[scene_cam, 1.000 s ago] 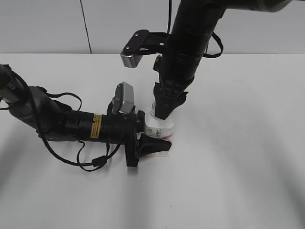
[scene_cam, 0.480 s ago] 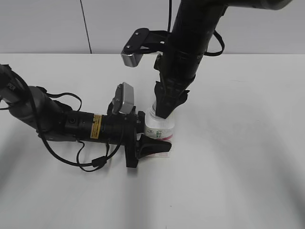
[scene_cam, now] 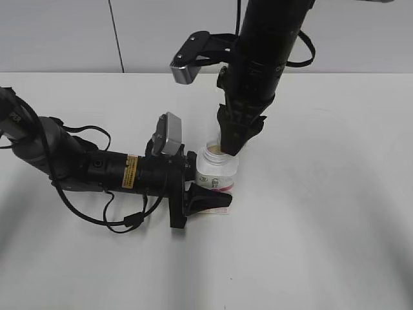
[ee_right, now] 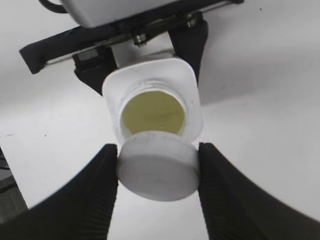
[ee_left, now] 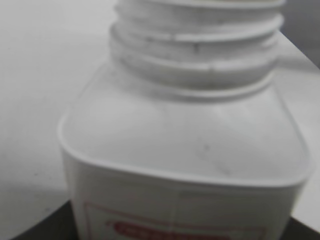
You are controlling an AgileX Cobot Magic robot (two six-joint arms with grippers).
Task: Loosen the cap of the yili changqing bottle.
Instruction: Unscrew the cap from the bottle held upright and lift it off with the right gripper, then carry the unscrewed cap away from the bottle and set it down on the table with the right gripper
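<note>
The yili changqing bottle [scene_cam: 216, 174] stands upright on the white table, white with a pink-red label. My left gripper [scene_cam: 204, 182] lies low along the table and is shut on the bottle's body. In the left wrist view the bottle [ee_left: 185, 150] fills the frame and its bare threaded neck [ee_left: 195, 45] shows no cap. My right gripper [ee_right: 158, 172] hangs just above the neck, shut on the white ribbed cap [ee_right: 158, 170]. Below the cap, the bottle's open mouth shows a yellowish seal [ee_right: 153, 112]. In the exterior view the right gripper [scene_cam: 233, 147] hides the cap.
The left arm [scene_cam: 97, 169] with its loose black cables [scene_cam: 126, 216] lies across the table's left half. The right arm [scene_cam: 261, 58] comes down from above, its wrist camera [scene_cam: 188, 61] sticking out left. A grey wall [scene_cam: 64, 32] bounds the table's far edge.
The right gripper has risen and shifted slightly right with the cap, which has come off the neck. The bottle's mouth now shows. The left gripper and bottle have not moved.
</note>
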